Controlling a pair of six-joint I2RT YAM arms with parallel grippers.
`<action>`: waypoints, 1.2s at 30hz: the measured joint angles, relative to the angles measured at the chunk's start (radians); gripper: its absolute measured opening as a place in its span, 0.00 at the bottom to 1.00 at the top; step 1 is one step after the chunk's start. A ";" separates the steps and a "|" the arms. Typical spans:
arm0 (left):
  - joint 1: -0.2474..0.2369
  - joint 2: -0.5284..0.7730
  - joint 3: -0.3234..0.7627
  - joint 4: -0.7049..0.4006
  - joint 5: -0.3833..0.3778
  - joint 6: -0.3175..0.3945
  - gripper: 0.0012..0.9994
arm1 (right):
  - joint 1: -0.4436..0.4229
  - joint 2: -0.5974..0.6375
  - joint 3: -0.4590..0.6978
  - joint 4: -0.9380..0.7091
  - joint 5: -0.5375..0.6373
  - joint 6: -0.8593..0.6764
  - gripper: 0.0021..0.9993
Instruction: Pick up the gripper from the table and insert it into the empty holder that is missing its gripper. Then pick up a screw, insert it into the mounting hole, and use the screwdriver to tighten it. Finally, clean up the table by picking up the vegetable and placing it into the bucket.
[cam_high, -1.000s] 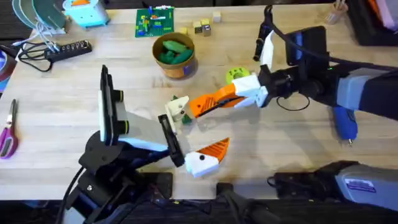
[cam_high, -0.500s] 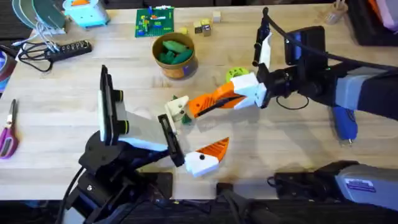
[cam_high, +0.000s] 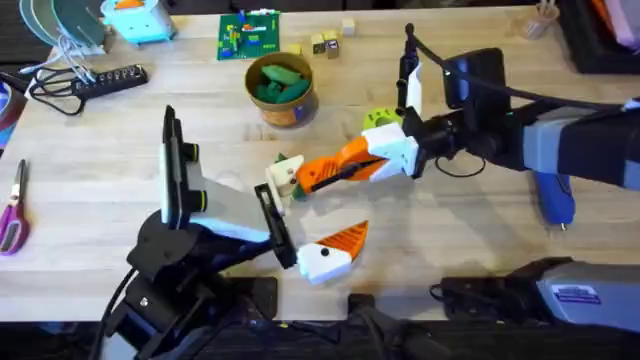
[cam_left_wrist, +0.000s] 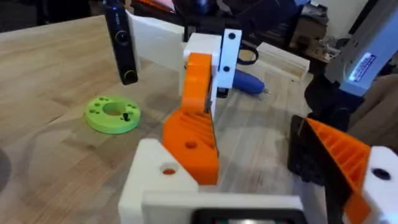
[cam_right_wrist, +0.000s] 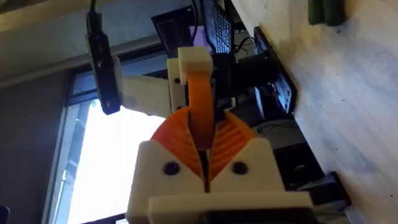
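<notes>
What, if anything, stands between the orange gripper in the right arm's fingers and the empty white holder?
Nothing visible does. The right gripper is shut on the gripper, whose lower end appears to touch the holder in the left wrist view.

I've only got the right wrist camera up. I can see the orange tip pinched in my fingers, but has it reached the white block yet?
Observer: On the left wrist camera, the orange tip rests against the white block, with the right gripper shut on it from above.
Operator: What is that block fixed to?
Observer: Overhead, it looks like one finger of the left gripper, which stands wide open. The other finger carries its own orange pad.
Operator: And where's the screwdriver for afterwards?
Observer: The screwdriver lies on the table's right side, beside the right arm.
</notes>
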 joint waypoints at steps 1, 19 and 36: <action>0.000 0.000 0.000 0.000 0.000 -0.004 0.99 | 0.004 0.009 0.000 0.013 -0.003 0.010 0.01; 0.001 0.009 0.000 -0.001 -0.039 -0.033 0.99 | 0.124 0.055 0.002 0.280 0.152 0.289 0.01; 0.013 0.009 0.000 -0.003 -0.126 -0.052 0.99 | 0.193 0.054 0.003 0.371 0.320 0.400 0.01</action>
